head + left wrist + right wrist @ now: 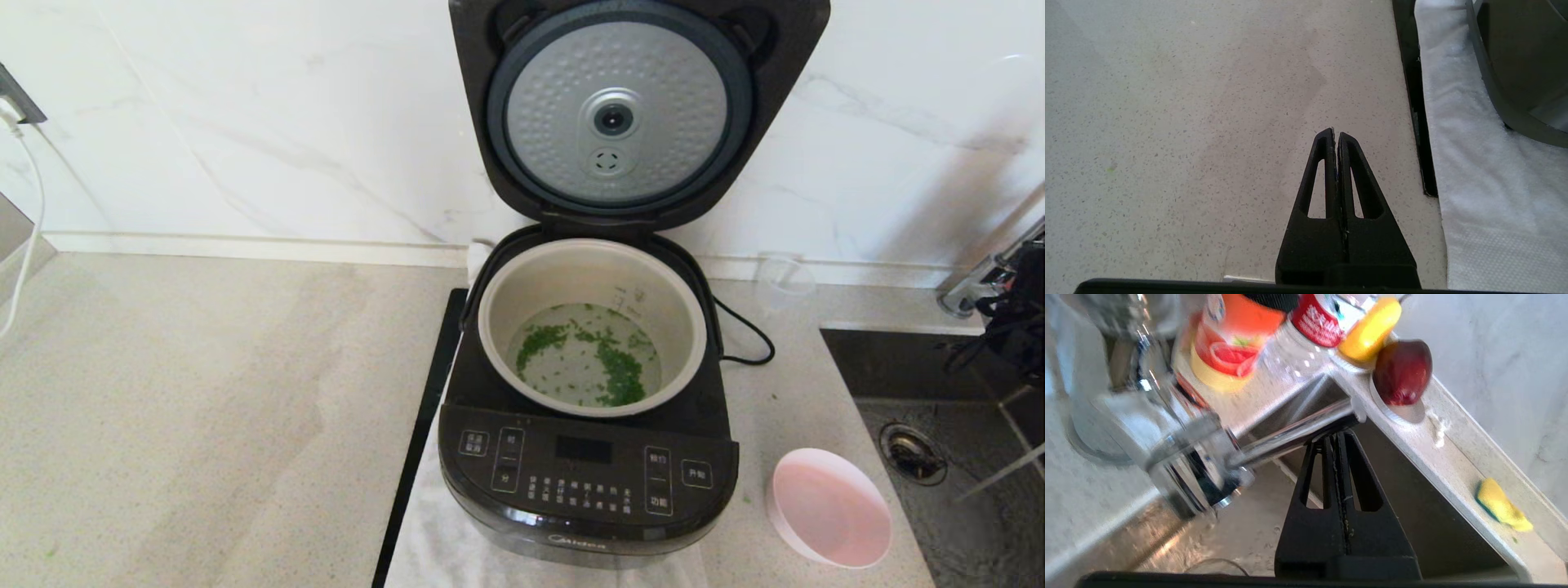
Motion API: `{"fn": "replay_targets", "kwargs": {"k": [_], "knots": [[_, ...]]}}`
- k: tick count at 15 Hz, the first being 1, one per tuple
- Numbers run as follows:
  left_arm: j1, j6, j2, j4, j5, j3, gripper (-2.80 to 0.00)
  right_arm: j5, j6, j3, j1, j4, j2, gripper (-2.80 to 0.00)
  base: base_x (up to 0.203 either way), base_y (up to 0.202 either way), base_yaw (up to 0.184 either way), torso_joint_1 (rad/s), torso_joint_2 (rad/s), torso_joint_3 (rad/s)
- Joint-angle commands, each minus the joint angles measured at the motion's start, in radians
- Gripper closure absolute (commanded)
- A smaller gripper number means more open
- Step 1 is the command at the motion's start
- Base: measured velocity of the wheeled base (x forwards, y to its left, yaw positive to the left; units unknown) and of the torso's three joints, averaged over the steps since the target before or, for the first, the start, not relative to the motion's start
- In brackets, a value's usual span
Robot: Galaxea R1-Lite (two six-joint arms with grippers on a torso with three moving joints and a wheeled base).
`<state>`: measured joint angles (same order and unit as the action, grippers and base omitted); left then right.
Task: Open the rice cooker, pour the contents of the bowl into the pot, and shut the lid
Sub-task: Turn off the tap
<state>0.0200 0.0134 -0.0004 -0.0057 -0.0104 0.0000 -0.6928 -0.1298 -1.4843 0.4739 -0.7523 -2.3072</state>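
Rice cooker (586,465) standing on a white cloth (433,531) on the speckled counter (204,408), its lid (616,114) raised upright against the marble wall so that the dimpled silver underside faces forward. The pot (592,327) sits uncovered in the cooker body; chopped green bits (608,363) lie scattered across its bottom. The pink bowl (831,506) rests on the counter just right of the cooker's front corner, between cooker and sink (939,457), and holds nothing visible. A clear cup (784,282) stands behind it near the wall. Left gripper (1336,134): fingers pressed together with nothing between them, hovering over bare counter to the cooker's left, the cloth edge and cooker base (1515,81) near but apart. Right gripper (1333,437): fingers likewise pressed together and empty, over the sink basin just beside the chrome tap (1216,433), well apart from bowl and cooker; bottles (1237,339), a red fruit (1402,371) and a yellow sponge (1500,504) line the sink ledge.
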Motion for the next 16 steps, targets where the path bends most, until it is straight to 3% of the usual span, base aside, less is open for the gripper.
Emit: {"fn": "replay_targets", "kwargs": {"k": [1,9,16], "knots": [[0.0,0.0,-0.001,0.0,0.0,0.002,0.0,-0.002,-0.019,-0.043,-0.011,-0.007,-0.021,0.0,0.0,0.0,0.0,0.0,0.0,0.0],[0.0,0.0,-0.001,0.0,0.0,0.002,0.0,-0.036,-0.027,-0.126,-0.038,-0.009,-0.058,0.0,0.0,0.0,0.0,0.0,0.0,0.0],[0.0,0.0,-0.001,0.0,0.0,0.002,0.0,-0.012,-0.013,0.188,-0.084,-0.009,0.234,0.0,0.0,0.0,0.0,0.0,0.0,0.0]]}}
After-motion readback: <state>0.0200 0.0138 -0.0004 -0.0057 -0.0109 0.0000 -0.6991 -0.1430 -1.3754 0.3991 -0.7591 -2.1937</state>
